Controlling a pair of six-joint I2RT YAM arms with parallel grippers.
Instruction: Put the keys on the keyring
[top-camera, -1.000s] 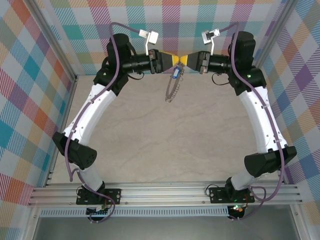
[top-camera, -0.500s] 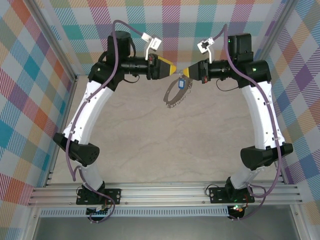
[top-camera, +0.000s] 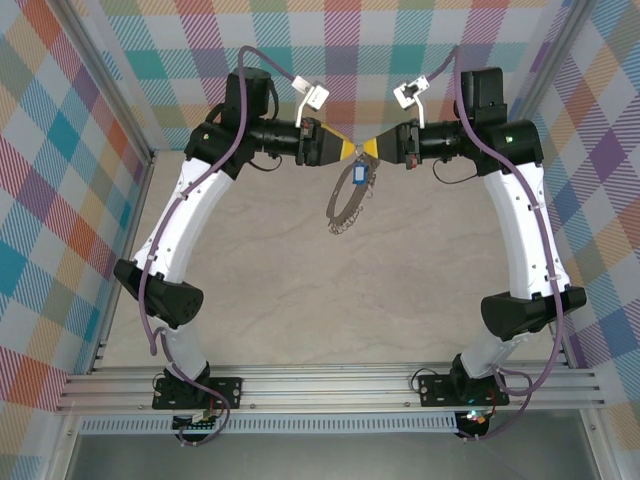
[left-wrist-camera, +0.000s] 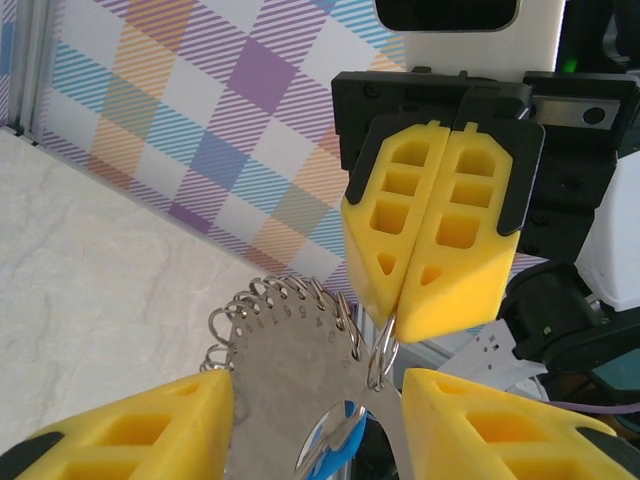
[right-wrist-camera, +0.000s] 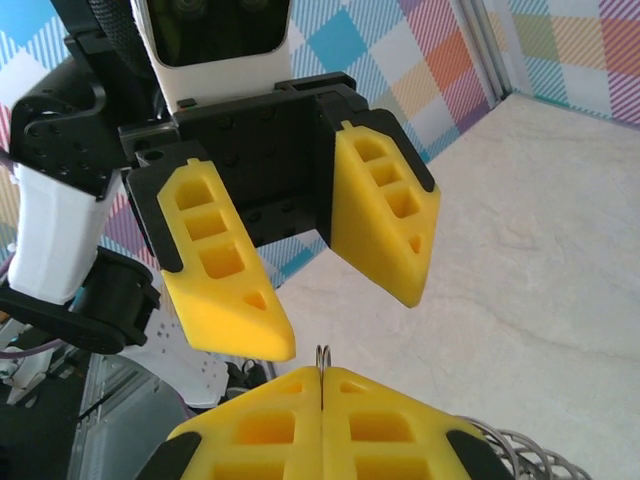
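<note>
pastel checks around yellow-fingered arms

the left gripper (top-camera: 348, 150) and right gripper (top-camera: 368, 149) have bright yellow plastic fingers (left-wrist-camera: 470, 295) in black housings, on glossy white arm links (top-camera: 185, 225) with purple cables (top-camera: 148, 330); the thin grey metal keyring hoop (top-camera: 345, 205) shines silvery, the tiny key (top-camera: 357, 174) wears a blue rectangular plastic tag; the worktop (top-camera: 300, 290) is pale beige with faint marbled veins; the walls (top-camera: 60, 150) carry teal, orange, purple, pink and green plaid.

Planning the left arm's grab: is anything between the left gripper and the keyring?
Nothing visible. The left gripper is open, its fingers flanking the keyring, which hangs from the shut right gripper. The blue-tagged key hangs near its top.
</note>
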